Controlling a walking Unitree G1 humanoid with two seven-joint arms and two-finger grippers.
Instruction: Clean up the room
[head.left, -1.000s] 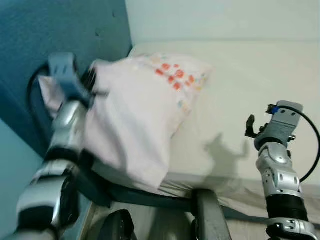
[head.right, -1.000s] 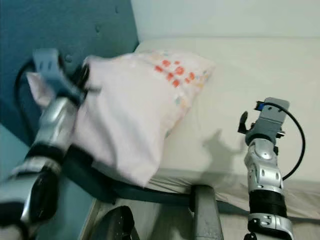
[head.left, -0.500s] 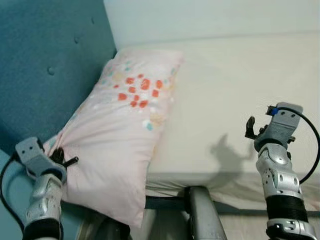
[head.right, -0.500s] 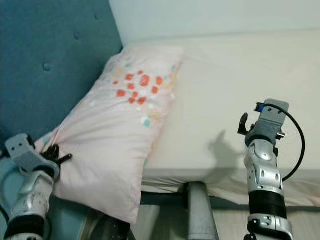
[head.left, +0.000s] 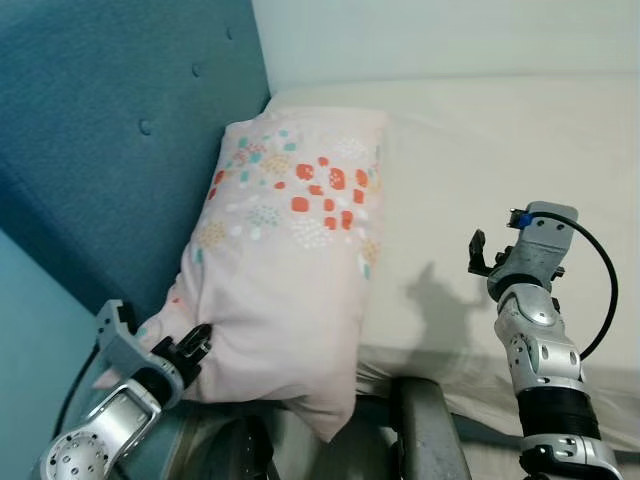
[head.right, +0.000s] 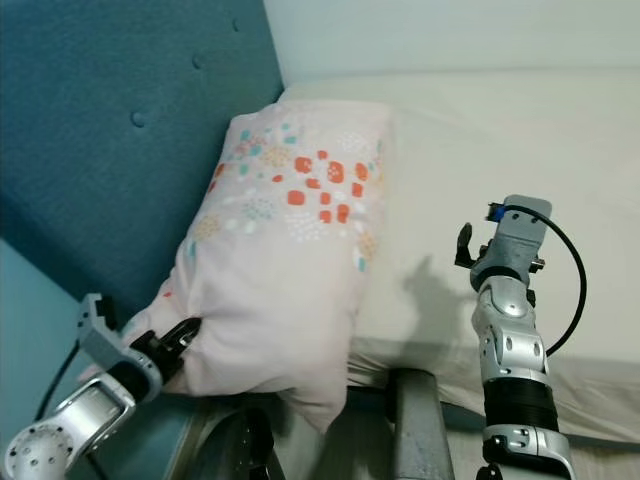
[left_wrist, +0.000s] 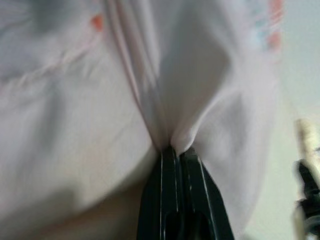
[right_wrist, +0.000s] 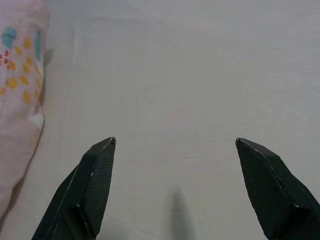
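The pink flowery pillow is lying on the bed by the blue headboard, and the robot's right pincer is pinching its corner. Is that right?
Not quite: it is the left pincer that is pinching the corner of the pink patterned fabric pillow, as the left wrist view shows. The right pincer hangs open above the cream mattress. The pillow does lie by the padded blue headboard.

One pillow (head.left: 285, 290), pale pink with a patch of orange and teal dots. One bed (head.left: 520, 170) under a cream sheet. One blue padded headboard (head.left: 110, 130) with three buttons showing. Two robot arms, each ending in one gripper: the left gripper (head.left: 200, 340) and the right gripper (right_wrist: 175, 145), so four black fingers (right_wrist: 95, 175) in all.
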